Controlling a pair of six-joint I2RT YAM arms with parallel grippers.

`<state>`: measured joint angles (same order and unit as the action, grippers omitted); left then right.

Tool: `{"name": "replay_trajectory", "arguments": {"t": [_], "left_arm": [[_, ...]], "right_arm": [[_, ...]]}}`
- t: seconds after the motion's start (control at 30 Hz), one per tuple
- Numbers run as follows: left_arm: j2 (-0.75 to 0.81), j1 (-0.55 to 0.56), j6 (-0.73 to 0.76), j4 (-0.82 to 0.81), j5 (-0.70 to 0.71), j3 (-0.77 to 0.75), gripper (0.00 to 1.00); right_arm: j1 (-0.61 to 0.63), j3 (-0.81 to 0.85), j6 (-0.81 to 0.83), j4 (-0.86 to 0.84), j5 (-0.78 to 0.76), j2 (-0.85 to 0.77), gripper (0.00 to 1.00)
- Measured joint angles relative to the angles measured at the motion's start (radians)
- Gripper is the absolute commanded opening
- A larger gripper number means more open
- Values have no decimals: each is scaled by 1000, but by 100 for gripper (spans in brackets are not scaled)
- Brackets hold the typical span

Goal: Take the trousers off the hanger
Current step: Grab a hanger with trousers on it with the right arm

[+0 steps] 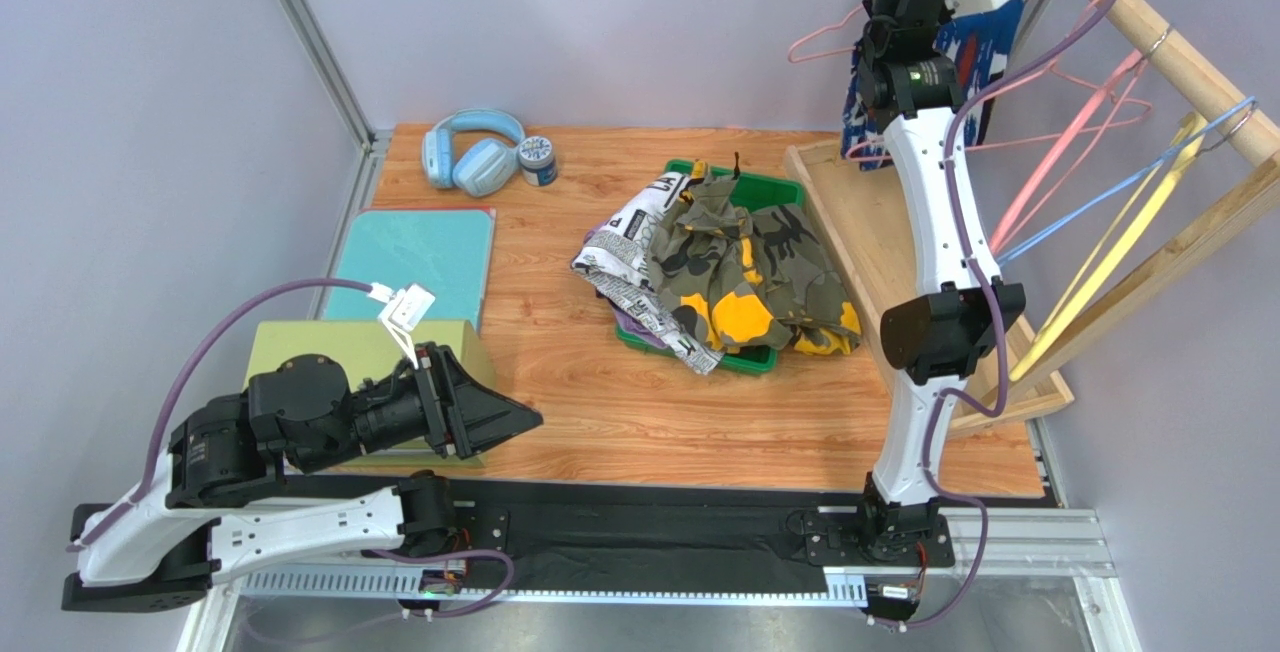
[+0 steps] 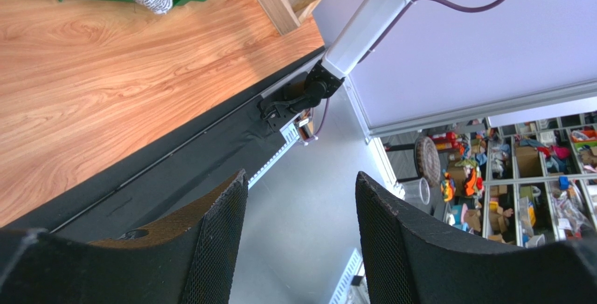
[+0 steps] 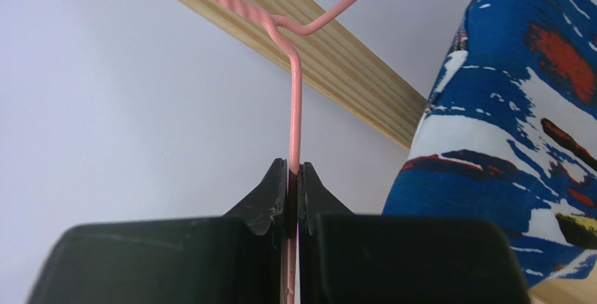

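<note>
My right gripper (image 3: 293, 178) pinches the pink hanger (image 3: 295, 108), the blue-white-red trousers (image 3: 504, 129) cut off beside it; my left gripper (image 2: 301, 234) rests, fingers spread.

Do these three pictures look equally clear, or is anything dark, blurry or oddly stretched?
Top view: even, soft light, the table sharp with only faint shadows. Left wrist view: the open left gripper looms dark and large at the bottom edge. Right wrist view: the right gripper, shut on the pink hanger, is dark against the pale wall; the printed trousers look slightly soft.
</note>
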<state>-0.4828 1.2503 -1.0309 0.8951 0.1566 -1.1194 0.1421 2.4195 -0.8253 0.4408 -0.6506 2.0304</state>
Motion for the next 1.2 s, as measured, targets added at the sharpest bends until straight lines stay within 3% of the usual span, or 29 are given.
{"name": "replay_trajectory", "arguments": {"t": [0.8,1.2], "left_arm": [[-5,0,10,-30,-28,-24,64],[-6,0,13,-48,-43,-43,63]], "right_arm": [[43,-35,-11,-10,340,-129,0],[89,-99,5,138,495,-238,0]]}}
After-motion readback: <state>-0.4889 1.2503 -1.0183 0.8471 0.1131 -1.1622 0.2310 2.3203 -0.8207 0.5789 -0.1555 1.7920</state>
